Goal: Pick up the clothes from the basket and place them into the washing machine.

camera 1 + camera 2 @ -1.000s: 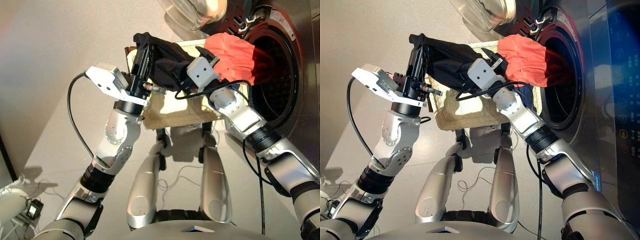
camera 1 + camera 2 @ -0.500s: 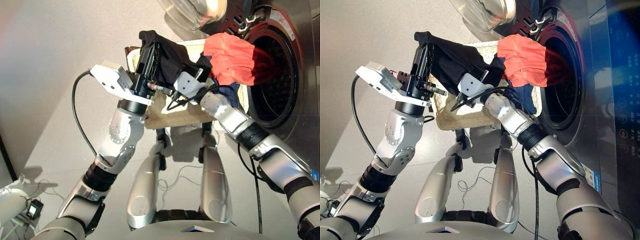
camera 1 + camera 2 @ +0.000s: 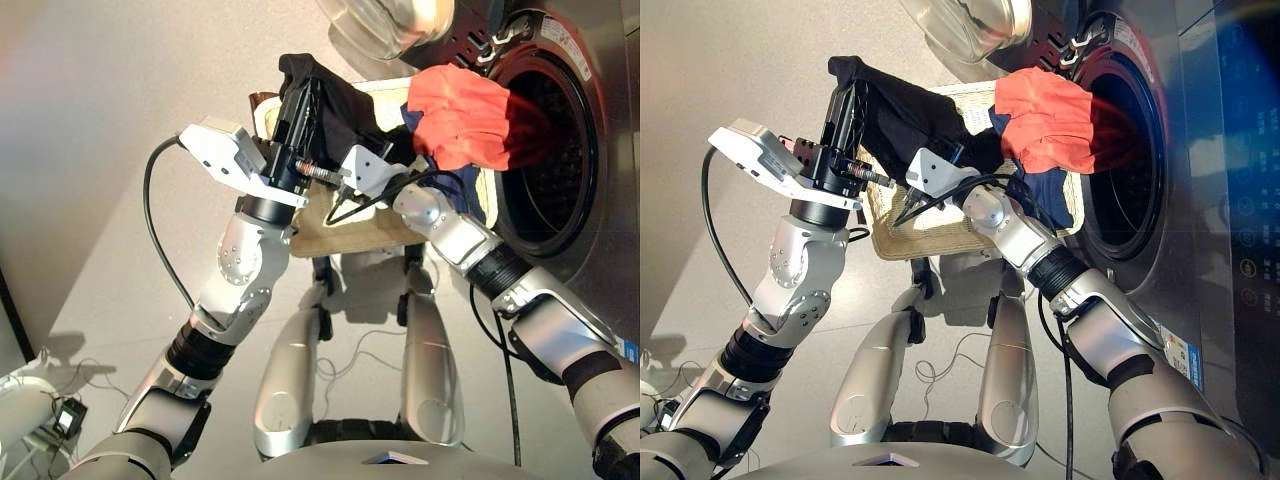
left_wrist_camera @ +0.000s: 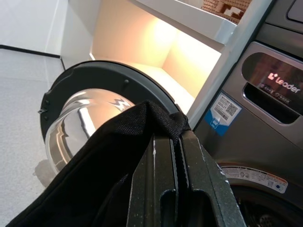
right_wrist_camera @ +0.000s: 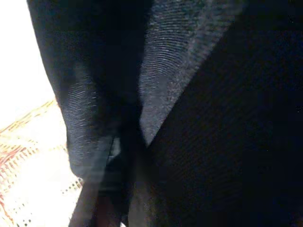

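Your right gripper [image 3: 970, 150] has pulled back from the drum mouth and now sits in plain view just below the black garment [image 3: 905, 110], over the basket. On your left, the left gripper [image 4: 176, 142] pinches that garment's edge, fingers pressed together, holding it above the basket [image 3: 350, 225]. Rightward, the dark blue garment [image 3: 1045, 195] lies inside the basket's end, and the orange-red garment [image 3: 465, 115] drapes over the washing machine [image 3: 590, 60] rim (its open door [image 4: 80, 118] stands behind).
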You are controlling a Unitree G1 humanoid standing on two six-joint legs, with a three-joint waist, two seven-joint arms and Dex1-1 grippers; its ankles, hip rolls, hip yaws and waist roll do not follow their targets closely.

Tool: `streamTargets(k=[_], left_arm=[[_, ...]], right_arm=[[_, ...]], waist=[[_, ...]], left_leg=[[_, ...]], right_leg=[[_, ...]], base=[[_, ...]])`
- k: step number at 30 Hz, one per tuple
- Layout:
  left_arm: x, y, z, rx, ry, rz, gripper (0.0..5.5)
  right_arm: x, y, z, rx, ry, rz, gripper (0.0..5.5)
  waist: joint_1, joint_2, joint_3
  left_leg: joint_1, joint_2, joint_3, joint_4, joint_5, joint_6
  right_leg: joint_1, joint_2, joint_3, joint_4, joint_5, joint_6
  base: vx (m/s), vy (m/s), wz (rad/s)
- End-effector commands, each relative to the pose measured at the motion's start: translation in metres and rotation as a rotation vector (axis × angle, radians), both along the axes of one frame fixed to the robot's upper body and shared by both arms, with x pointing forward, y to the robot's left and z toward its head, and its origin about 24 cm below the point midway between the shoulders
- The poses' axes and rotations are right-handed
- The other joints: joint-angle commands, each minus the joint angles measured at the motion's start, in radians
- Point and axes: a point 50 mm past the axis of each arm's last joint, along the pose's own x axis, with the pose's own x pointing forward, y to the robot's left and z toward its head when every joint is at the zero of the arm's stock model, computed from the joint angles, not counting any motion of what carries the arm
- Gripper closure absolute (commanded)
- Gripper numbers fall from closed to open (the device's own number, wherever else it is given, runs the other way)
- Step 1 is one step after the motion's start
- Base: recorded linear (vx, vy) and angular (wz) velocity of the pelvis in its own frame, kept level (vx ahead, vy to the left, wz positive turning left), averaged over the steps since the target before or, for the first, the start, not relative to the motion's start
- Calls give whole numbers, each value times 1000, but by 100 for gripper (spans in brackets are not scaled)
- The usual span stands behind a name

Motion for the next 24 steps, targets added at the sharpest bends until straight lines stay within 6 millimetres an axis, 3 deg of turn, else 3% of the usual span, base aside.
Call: streamTargets(k=[1, 13, 16, 21, 23, 24], left_arm=[[-27, -5, 18, -78, -135, -74, 550], [-28, -3, 18, -94, -137, -41, 550], [-27, -3, 17, -89, -133, -31, 550], [-26, -3, 16, -93, -134, 0, 550], [-25, -3, 14, -85, -130, 1, 354], [-25, -2, 14, -80, -128, 0, 300]], right_arm=[[-9, 19, 20, 83, -98, 76, 550], [-10, -14, 37, 198, -298, -80, 550], [-10, -23, 35, 257, -316, -138, 550], [-15, -56, 18, 472, -356, -351, 550], [-17, -75, 7, 553, -338, -450, 550], [-18, -82, 0, 570, -325, -488, 550]], waist=[[15, 10, -98], [6, 9, -89], [4, 9, -89], [-8, 11, -80], [-14, 12, -77], [-15, 11, -76]], left_leg=[[-65, 16, -4, 63, 1, -89], [-69, 16, -4, 73, -2, -86], [-68, 16, -5, 75, -3, -85], [-73, 18, -10, 93, -9, -81], [-73, 16, -13, 97, -11, -80], [-73, 17, -16, 100, -13, -79]], right_leg=[[34, -58, 2, -36, 2, 105], [29, -56, 1, -24, -1, 105], [29, -55, 0, -22, -2, 106], [27, -52, 2, -4, -11, 107], [28, -52, 1, 1, -13, 107], [29, -51, 1, 4, -14, 107]], base=[[0, 0, 0], [0, 0, 0], [0, 0, 0], [0, 0, 0], [0, 0, 0], [0, 0, 0]])
